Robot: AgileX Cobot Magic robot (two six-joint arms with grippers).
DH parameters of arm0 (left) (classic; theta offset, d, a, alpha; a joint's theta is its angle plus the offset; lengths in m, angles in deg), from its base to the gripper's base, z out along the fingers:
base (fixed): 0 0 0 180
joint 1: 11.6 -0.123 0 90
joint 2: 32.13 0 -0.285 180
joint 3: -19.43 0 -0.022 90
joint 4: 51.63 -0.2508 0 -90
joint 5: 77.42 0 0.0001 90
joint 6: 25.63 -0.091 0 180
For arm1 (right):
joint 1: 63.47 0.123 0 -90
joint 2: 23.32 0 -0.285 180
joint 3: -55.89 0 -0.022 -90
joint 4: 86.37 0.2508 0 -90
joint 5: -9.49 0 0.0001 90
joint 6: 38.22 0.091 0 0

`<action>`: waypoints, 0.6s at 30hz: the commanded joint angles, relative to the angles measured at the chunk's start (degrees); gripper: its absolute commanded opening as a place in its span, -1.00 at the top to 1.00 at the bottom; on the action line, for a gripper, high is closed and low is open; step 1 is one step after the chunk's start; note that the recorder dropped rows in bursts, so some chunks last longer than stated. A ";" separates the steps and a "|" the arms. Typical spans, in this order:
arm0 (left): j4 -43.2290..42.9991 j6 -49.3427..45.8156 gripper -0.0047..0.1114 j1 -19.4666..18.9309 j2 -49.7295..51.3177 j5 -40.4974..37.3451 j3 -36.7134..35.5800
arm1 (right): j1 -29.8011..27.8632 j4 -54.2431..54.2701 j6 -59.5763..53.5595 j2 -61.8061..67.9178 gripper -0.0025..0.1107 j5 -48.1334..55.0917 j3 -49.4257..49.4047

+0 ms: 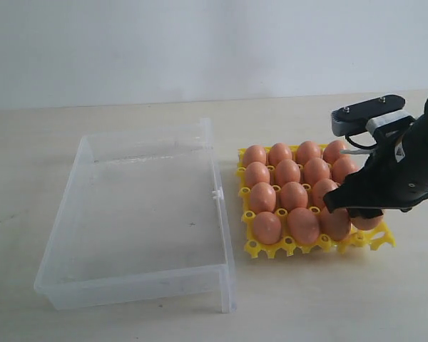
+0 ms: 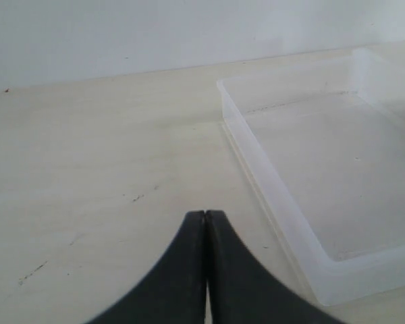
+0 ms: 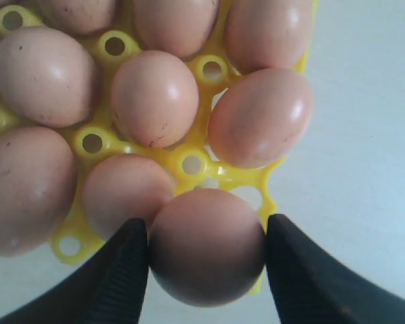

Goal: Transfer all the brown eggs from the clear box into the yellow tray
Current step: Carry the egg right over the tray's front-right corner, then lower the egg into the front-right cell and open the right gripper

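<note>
Box edges: the clear box (image 1: 135, 285) lies flat on the bench (image 1: 342, 299), low walls all round, its clasp (image 1: 216, 194) on the side that faces the yellow tray (image 1: 285, 247).
Gap, box to tray: narrow; the two stand just beside each other and do not touch.
Open room: bare bench in front of both containers, behind them, and to the right of the tray.
Box contents: empty; only its bare floor shows.
Tray contents: brown eggs (image 1: 293, 195) standing in rows of four; the arm hides part of the right side.
Right hand (image 3: 207, 233): at the tray's near right corner, its two fingers (image 3: 121, 270) pressed against opposite sides of one egg (image 3: 206, 270) and gripping it.
Gripped egg, position: over the corner cup, just beside its neighbours; whether it rests in the cup cannot be told.
Left hand (image 2: 206, 216): fingertips pressed together with nothing between them, above bare bench beside a box wall, apart from it; it is outside the exterior view.
</note>
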 commanded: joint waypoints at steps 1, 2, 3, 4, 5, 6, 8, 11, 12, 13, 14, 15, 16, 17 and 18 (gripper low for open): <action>0.16 -0.02 0.92 0.25 -0.32 0.56 0.23 | -1.65 -0.53 -0.35 0.15 0.96 -2.48 -0.73; 0.16 -0.02 0.92 0.25 -0.32 0.56 0.23 | -2.04 -0.53 -0.35 0.15 0.96 -2.78 -0.87; 0.16 -0.02 0.92 0.25 -0.32 0.56 0.23 | -2.37 -0.53 -0.24 0.15 0.96 -3.10 -0.99; 0.16 -0.02 0.92 0.25 -0.32 0.56 0.23 | -2.63 -0.53 -0.24 0.15 0.96 -3.25 -0.99; 0.16 -0.02 0.92 0.25 -0.32 0.56 0.23 | -2.85 -0.53 -0.24 0.15 0.96 -3.22 -0.99; 0.16 -0.02 0.92 0.25 -0.32 0.56 0.23 | -2.99 -0.53 -0.24 0.15 0.96 -3.32 -0.99; 0.16 -0.02 0.92 0.25 -0.32 0.56 0.23 | -2.97 -0.53 -0.24 0.15 0.96 -3.79 -1.10; 0.16 -0.02 0.92 0.25 -0.32 0.56 0.23 | -2.97 -0.53 -0.24 0.25 0.96 -4.73 -1.10; 0.16 -0.02 0.92 0.25 -0.32 0.56 0.23 | -2.97 -0.53 -0.24 0.25 0.96 -5.01 -1.10; 0.16 -0.02 0.92 0.25 -0.32 0.56 0.23 | -2.97 -0.53 -0.24 0.25 0.96 -5.08 -1.10; 0.16 -0.02 0.92 0.25 -0.32 0.56 0.23 | -2.97 -0.53 -0.24 0.25 0.96 -5.16 -1.10; 0.16 -0.02 0.92 0.25 -0.32 0.56 0.23 | -2.97 -0.53 -0.24 0.25 0.96 -5.16 -1.10; 0.16 -0.02 0.92 0.25 -0.32 0.56 0.23 | -2.97 -0.53 -0.24 0.25 0.96 -5.16 -1.10; 0.16 -0.02 0.92 0.25 -0.32 0.56 0.23 | -2.97 -0.53 -0.24 0.25 0.96 -5.16 -1.10; 0.16 -0.02 0.92 0.25 -0.32 0.56 0.23 | -2.97 -0.53 -0.24 0.25 0.96 -5.11 -1.20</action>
